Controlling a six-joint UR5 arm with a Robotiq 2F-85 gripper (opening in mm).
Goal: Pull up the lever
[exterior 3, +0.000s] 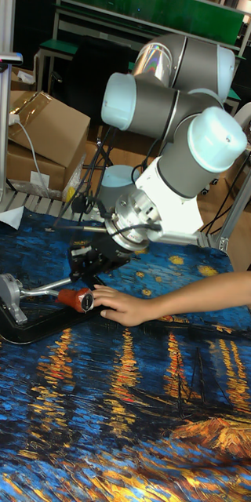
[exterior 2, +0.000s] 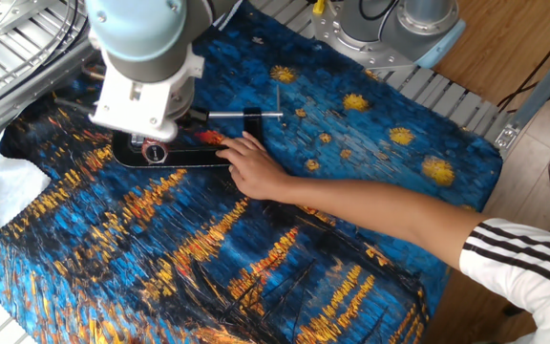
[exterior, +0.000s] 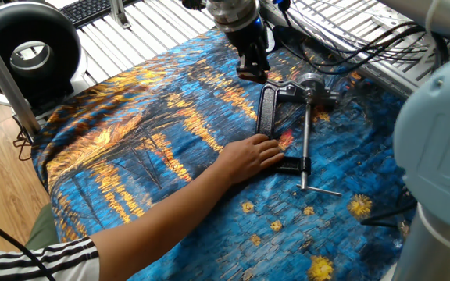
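A black C-shaped clamp (exterior: 268, 109) lies flat on the painted cloth, also seen as the clamp (exterior 3: 20, 325). Its lever ends in a dark red sleeve (exterior 3: 73, 298), red sleeve (exterior: 286, 139), raised above the clamp body. A person's hand (exterior: 248, 156) rests on the clamp with fingertips on its bar. My gripper (exterior: 252, 69) hangs just above the clamp's far end, clear of the lever, holding nothing I can see. Its jaws are a dark mass, and their gap is unreadable. In the other fixed view my wrist (exterior 2: 146, 81) hides the fingers.
The long silver threaded rod (exterior: 306, 144) with its crossbar runs beside the hand. The person's arm (exterior 2: 390, 210) crosses the cloth from the near edge. A black ring light (exterior: 26, 47) stands at the left. Cables (exterior: 342, 35) and a metal rack lie behind the clamp.
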